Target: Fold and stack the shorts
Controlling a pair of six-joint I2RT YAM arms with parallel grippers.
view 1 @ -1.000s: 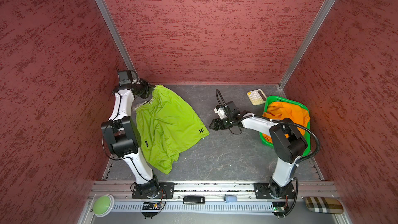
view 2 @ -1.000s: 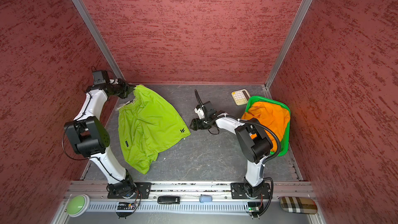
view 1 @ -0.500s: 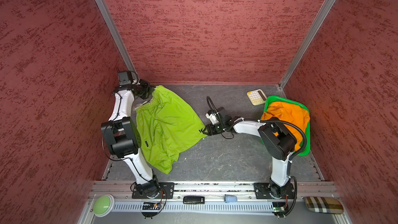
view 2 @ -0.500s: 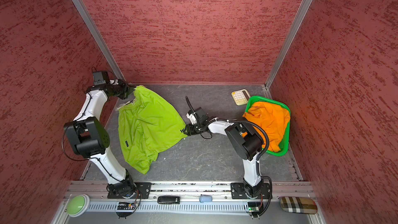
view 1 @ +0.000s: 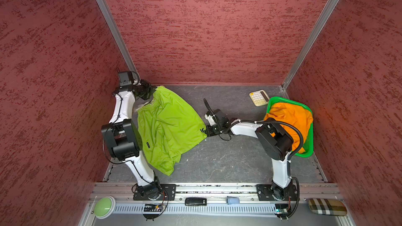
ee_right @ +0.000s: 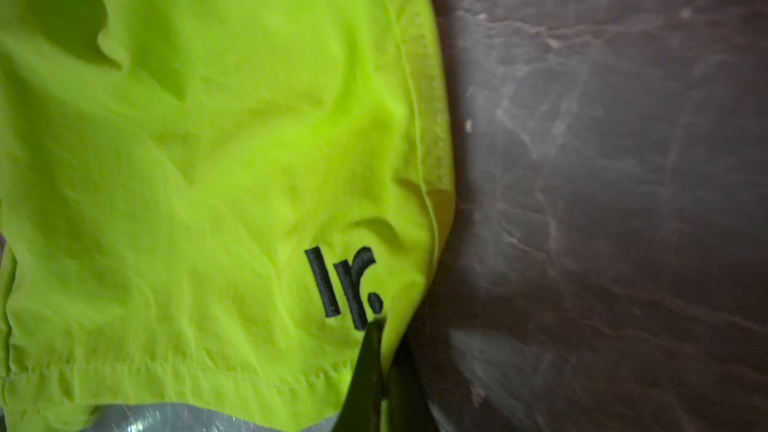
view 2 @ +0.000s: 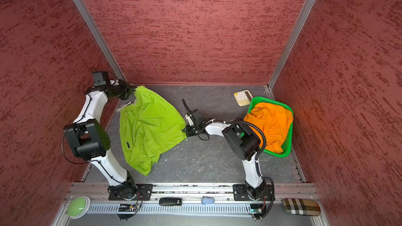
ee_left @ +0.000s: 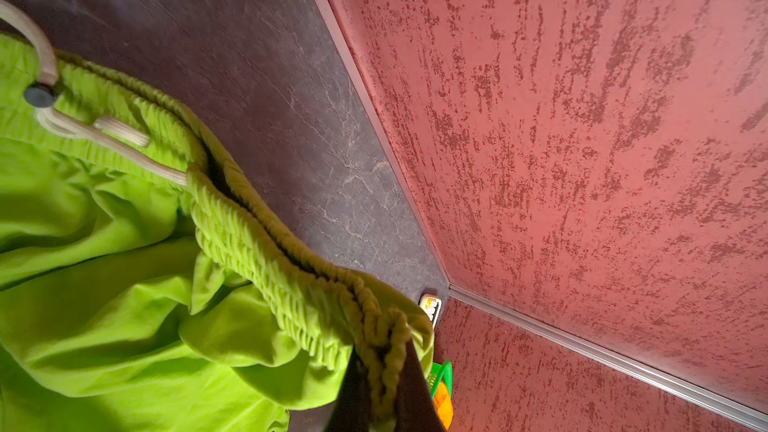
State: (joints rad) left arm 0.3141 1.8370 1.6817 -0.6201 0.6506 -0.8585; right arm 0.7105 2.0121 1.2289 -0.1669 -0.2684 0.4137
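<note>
Zero pairs are folded or stacked so far, so you are at the very start. The lime green shorts lie spread but rumpled on the left side of the tabletop. Your left pincer is pressed together on the elastic waistband at the far corner. Your right pincer is pinching the leg hem corner just beside the black logo. I read that as a two-point hold for straightening the cloth or making the first fold. The orange shorts sit heaped in the green basket at the right, untouched. No third pair shows in these views. Left for you: fold the green pair, take out and fold the orange, then stack them.
</note>
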